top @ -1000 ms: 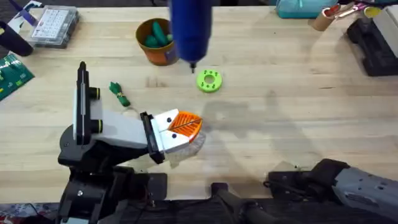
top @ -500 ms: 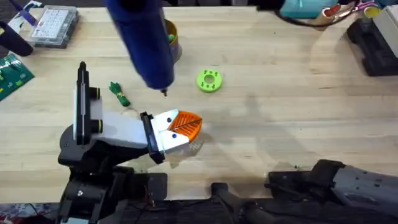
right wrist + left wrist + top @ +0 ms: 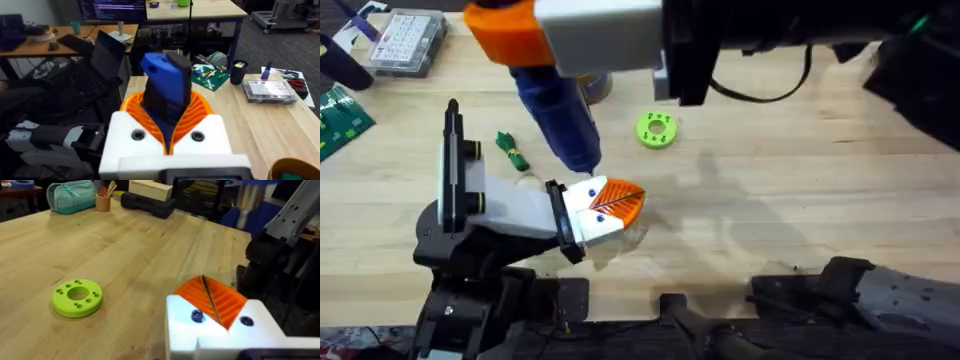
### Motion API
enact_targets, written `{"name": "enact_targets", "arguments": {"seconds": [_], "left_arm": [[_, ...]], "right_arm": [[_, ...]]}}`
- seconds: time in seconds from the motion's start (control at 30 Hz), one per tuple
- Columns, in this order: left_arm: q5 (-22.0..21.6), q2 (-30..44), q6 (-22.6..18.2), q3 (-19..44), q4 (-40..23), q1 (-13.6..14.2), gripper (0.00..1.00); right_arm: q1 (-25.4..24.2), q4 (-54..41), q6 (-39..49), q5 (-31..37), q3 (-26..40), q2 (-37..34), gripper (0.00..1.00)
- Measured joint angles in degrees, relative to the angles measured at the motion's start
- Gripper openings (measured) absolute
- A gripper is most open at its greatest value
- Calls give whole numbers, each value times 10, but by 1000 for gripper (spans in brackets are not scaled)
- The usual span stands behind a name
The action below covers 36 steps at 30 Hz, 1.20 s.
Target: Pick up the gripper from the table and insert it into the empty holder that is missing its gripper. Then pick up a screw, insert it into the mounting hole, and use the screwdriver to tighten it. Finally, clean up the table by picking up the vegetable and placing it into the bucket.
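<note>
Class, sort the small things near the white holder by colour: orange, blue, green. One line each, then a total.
Orange: 1, the gripper
Blue: 1, the screwdriver
Green: 2, the disc and the vegetable
Total: 4

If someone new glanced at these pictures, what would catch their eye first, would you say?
Probably the blue screwdriver, held by the right gripper and slanting down so its tip hangs in the air near the orange gripper seated at the holder's end. Next, the lime-green disc lying alone on the table.
</note>
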<state>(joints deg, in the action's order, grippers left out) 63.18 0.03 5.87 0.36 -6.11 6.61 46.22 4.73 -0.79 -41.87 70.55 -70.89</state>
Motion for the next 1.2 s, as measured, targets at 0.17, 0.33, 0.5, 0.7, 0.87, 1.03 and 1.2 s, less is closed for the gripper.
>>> {"name": "enact_targets", "arguments": {"seconds": [0.17, 0.33, 0.5, 0.7, 0.87, 1.03, 1.2], "left_arm": [[0, 0, 0, 0, 0, 0, 13], [0, 0, 0, 0, 0, 0, 13], [0, 0, 0, 0, 0, 0, 13], [0, 0, 0, 0, 0, 0, 13], [0, 0, 0, 0, 0, 0, 13], [0, 0, 0, 0, 0, 0, 13], [0, 0, 0, 0, 0, 0, 13]], "right_arm": [[0, 4, 11, 0, -18, 0, 27], [0, 61, 9, 0, -52, 0, 27], [0, 109, 0, 0, -84, 0, 27], [0, 120, -9, 0, -103, 0, 27], [0, 123, -9, 0, -112, 0, 27], [0, 143, -11, 0, -124, 0, 27], [0, 154, -16, 0, -132, 0, 27]]}}
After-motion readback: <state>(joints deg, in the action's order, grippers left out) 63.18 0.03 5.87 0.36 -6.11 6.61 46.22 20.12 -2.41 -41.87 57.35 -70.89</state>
